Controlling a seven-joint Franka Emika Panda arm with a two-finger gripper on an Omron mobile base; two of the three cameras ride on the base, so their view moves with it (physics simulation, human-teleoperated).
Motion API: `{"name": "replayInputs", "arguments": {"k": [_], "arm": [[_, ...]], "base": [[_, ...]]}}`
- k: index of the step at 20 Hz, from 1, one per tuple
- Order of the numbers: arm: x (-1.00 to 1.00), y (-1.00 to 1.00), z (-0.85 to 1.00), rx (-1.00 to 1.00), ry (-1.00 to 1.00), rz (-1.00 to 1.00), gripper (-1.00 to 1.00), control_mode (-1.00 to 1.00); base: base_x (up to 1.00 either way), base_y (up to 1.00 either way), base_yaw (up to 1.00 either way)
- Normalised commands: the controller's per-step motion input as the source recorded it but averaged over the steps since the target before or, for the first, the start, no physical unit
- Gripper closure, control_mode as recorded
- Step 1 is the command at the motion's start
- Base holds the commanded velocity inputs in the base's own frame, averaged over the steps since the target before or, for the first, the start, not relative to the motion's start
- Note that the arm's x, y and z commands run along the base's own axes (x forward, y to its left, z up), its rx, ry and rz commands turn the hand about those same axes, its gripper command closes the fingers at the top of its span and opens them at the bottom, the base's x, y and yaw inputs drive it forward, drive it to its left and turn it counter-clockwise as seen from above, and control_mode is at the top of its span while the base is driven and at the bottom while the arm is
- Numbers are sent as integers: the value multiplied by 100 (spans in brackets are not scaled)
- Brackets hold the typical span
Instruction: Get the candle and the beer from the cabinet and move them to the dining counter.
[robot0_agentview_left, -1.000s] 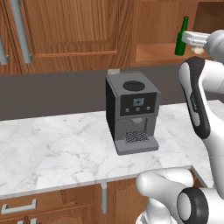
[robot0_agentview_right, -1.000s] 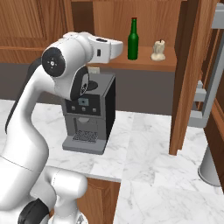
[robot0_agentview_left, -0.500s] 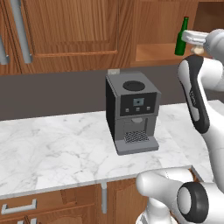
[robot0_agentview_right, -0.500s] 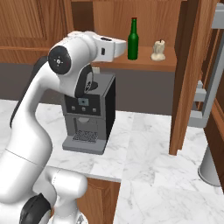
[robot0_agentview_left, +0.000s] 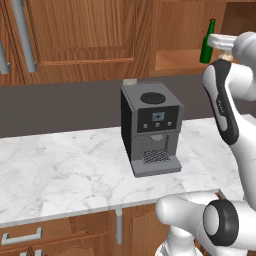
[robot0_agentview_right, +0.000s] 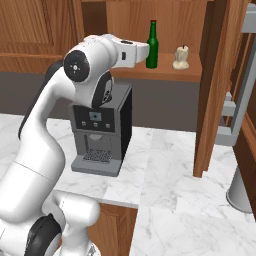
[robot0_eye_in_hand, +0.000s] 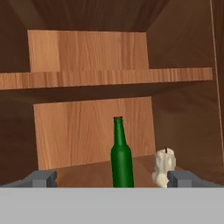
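Meanwhile gripper (robot0_eye_in_hand: 111, 178), jaws wide, seemingly edged closer to beer (robot0_eye_in_hand: 121, 156).

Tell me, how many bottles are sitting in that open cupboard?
1. A single green bottle stands upright on the lower board of the cabinet, just left of the candle in the hand view. The shelf above it looks bare, though its top surface is not visible.

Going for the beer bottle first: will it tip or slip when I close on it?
The beer bottle stands tall and slim, so a nudge would probably tip it. Its glossy glass looks slippery; grip the wider body. The candle stands close beside it and might get bumped.
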Motion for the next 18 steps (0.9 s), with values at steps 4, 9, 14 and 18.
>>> {"name": "replayInputs", "arguments": {"k": [4, 9, 14, 18], "arm": [[5, 0, 0, -12, 0, 0, -100, -100], [5, 0, 0, -5, 0, 0, -100, -100], [31, -8, 0, 0, 7, 0, -100, -100], [40, -13, 0, 0, 12, 0, -100, -100]], "base": [[0, 0, 0], [0, 0, 0], [0, 0, 0], [0, 0, 0]]}}
